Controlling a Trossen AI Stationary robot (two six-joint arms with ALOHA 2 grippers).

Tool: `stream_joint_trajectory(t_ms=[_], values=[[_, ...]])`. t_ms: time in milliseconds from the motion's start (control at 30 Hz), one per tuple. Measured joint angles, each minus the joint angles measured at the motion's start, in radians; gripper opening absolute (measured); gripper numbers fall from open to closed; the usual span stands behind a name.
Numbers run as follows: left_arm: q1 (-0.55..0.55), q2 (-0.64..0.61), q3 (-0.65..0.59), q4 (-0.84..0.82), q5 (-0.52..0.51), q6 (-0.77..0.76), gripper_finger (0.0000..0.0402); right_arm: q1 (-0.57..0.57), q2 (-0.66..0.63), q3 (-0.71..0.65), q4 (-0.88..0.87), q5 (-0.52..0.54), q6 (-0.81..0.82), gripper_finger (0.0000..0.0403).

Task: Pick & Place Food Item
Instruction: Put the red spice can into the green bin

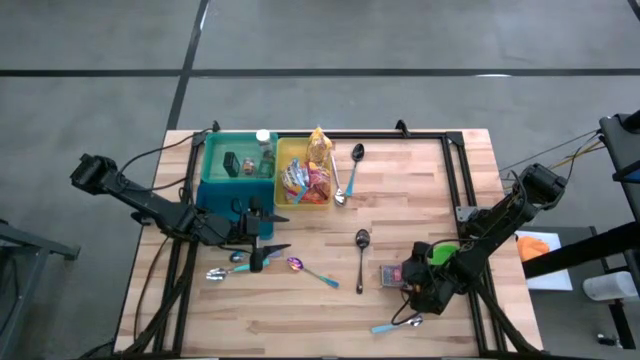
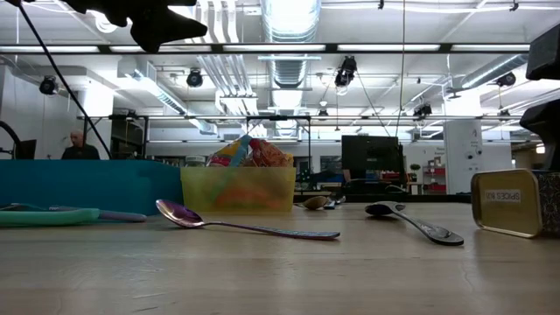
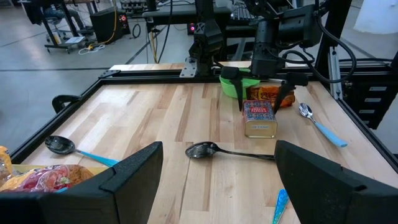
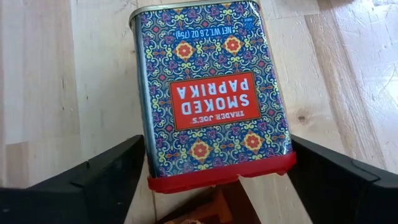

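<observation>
The food item is a tin of smoked paprika (image 4: 211, 93) with a red lid. It lies label face up on the wooden table at the right (image 1: 392, 274). My right gripper (image 4: 217, 158) slants down over the lid end, open, one finger on each side of the tin. My left gripper (image 1: 262, 235) hangs open above the table's left part, near the bins. In its wrist view nothing lies between its fingers, and the tin (image 3: 259, 118) shows far off under the right gripper. My right gripper's fingers (image 4: 106, 174) stand close against the tin's two long sides (image 4: 144, 146), near its red lid end, slanting down from the table's right. Whether they touch the tin I cannot tell. The tin rests on the table.
A yellow bin (image 1: 305, 180) of snack packets and a teal bin (image 1: 238, 165) stand at the far left. Loose spoons lie about: a black one (image 1: 361, 255), a purple one (image 1: 305, 268), a blue-handled one (image 1: 400, 323). A green cup (image 1: 440, 252) sits behind the tin. Black rails frame the table.
</observation>
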Motion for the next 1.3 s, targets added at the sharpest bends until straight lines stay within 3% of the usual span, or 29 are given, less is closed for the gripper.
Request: stream_joint_trajectory(t_ms=[200,300,500,733,1033,1300], values=[[0.0,0.0,0.0,0.0,0.0,0.0,0.0311,0.0,0.0,0.0,-0.001,-0.01,0.004,0.0302],[0.0,0.0,0.0,0.0,0.0,0.0,0.031,0.0,0.0,0.0,-0.001,-0.011,0.004,0.0302],[0.0,0.0,0.0,0.0,0.0,0.0,0.031,0.0,0.0,0.0,-0.001,-0.017,0.003,0.034],[0.0,0.0,0.0,0.0,0.0,0.0,0.031,0.0,0.0,0.0,-0.001,-0.017,0.003,0.0301],[0.0,0.0,0.0,0.0,0.0,0.0,0.031,0.0,0.0,0.0,-0.001,-0.018,0.003,0.0321],[0.0,0.0,0.0,0.0,0.0,0.0,0.031,0.0,0.0,0.0,-0.001,-0.018,0.0,0.03]])
